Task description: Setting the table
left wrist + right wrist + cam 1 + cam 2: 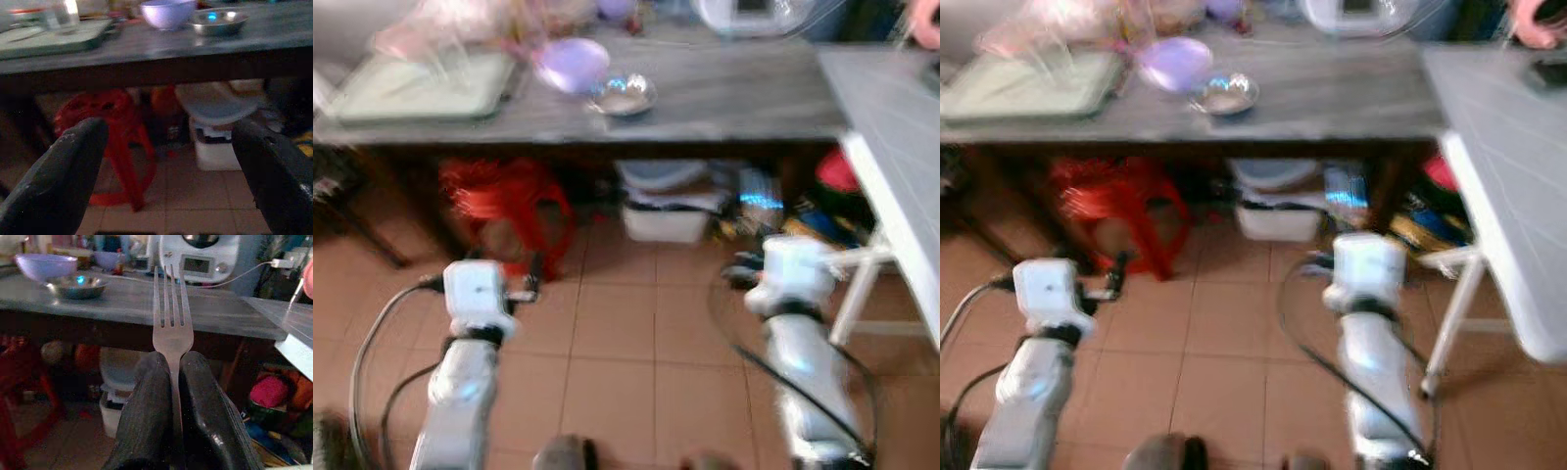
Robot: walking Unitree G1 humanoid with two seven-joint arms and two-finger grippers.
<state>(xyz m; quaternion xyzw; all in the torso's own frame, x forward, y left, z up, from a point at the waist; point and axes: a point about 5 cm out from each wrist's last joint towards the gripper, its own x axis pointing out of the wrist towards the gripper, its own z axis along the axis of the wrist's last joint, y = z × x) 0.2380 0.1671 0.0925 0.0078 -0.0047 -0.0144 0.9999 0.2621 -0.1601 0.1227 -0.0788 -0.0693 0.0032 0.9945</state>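
My right gripper [175,367] is shut on a metal fork [171,308], held level with its tines toward the grey table [734,98]. My left gripper [171,132] is open and holds nothing; its black fingers [58,181] stand wide apart. Both arms are above table height over the tiled floor, short of the table's front edge. On the table sit a purple bowl [572,63] and, right beside it, a steel bowl [623,95]. A green tray [421,88] lies at the table's left end with a glass [61,14] on it. The head views are blurred.
A red plastic stool [509,211] and white storage boxes [666,201] stand under the table. A white folding table [891,147] juts in on the right. A white appliance [198,257] sits at the back of the grey table. Tiled floor [626,343] lies between me and the table.
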